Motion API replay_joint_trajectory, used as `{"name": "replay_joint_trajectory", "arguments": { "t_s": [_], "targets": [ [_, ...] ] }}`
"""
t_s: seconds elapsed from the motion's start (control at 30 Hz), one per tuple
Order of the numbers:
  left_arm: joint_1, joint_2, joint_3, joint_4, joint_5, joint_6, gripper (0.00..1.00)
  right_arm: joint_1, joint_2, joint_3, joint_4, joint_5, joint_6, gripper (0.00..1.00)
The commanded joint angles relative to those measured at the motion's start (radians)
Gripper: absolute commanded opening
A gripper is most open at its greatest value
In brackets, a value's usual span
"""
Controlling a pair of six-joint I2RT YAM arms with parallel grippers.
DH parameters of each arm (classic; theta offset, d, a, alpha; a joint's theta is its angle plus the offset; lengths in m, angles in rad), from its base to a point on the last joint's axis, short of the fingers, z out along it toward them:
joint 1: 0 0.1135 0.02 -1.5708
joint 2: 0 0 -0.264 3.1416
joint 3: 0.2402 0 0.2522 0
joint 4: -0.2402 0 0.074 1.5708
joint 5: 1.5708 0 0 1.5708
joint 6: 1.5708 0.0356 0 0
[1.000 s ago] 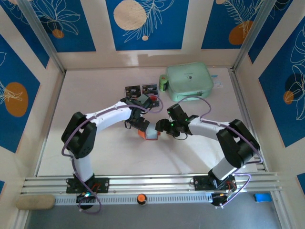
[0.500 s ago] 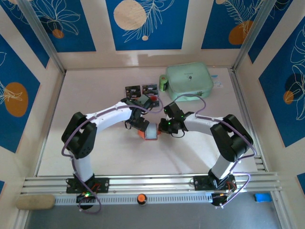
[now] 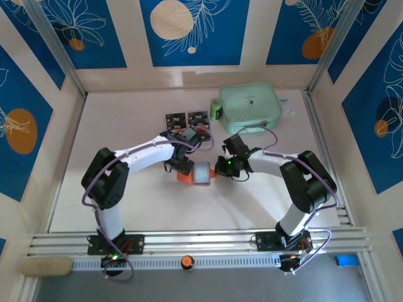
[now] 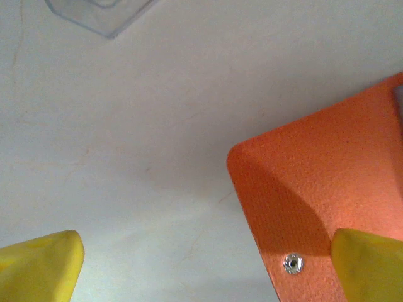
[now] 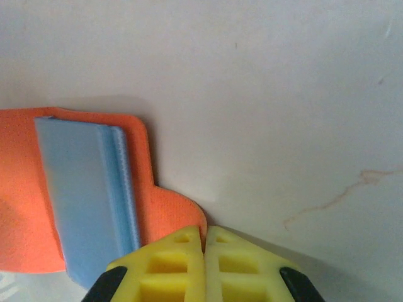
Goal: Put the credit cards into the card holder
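The card holder [image 3: 200, 174] lies opened out on the white surface [image 3: 126, 201], in the middle between the 2 arms, its orange outside down and its grey pocket side up. In the right wrist view the grey-blue pockets [image 5: 88, 201] sit as a stacked strip on the orange flap.

The left hand [image 3: 181, 165] is over the holder's left edge. Its yellow fingers [image 4: 38, 267] are spread wide, with nothing between them but bare surface and a corner of the orange flap. The small metal snap button [image 4: 291, 263] sits just beside the right-side finger, which overlaps the orange flap; I cannot tell whether it touches. A clear plastic piece [image 4: 101, 12] lies at the top of the left wrist view, well apart from the holder.

The right hand [image 5: 204, 236] is at the holder's right edge, its 2 yellow fingers pressed together. Their tips meet right at a rounded corner of the orange flap; I cannot tell whether any of the flap is caught between them.

Several credit cards [image 3: 175, 119] [image 3: 198, 117] lie flat, side by side, farther back on the surface, apart from the holder and outside it. A mint-green zip pouch [image 3: 250, 104] rests just to their right, near the back wall
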Motion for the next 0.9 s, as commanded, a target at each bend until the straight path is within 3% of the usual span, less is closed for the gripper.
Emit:
{"name": "replay_joint_trajectory", "arguments": {
  "t_s": [0.0,0.27,0.57,0.87],
  "targets": [
    [-0.010,-0.015,-0.045,0.010,-0.040,-0.011,1.00,-0.003,-0.016,-0.031,0.003,-0.042,0.002,0.00],
    [-0.010,-0.004,-0.140,0.073,-0.042,-0.018,1.00,0.008,-0.011,-0.066,0.039,-0.034,0.027,0.00],
    [-0.009,-0.022,-0.136,0.087,0.009,-0.028,1.00,0.026,-0.026,-0.098,0.050,-0.042,0.058,0.00],
    [-0.010,-0.063,-0.136,0.094,0.046,-0.037,1.00,0.025,-0.129,-0.098,-0.015,-0.019,0.054,0.18]
  ]
}}
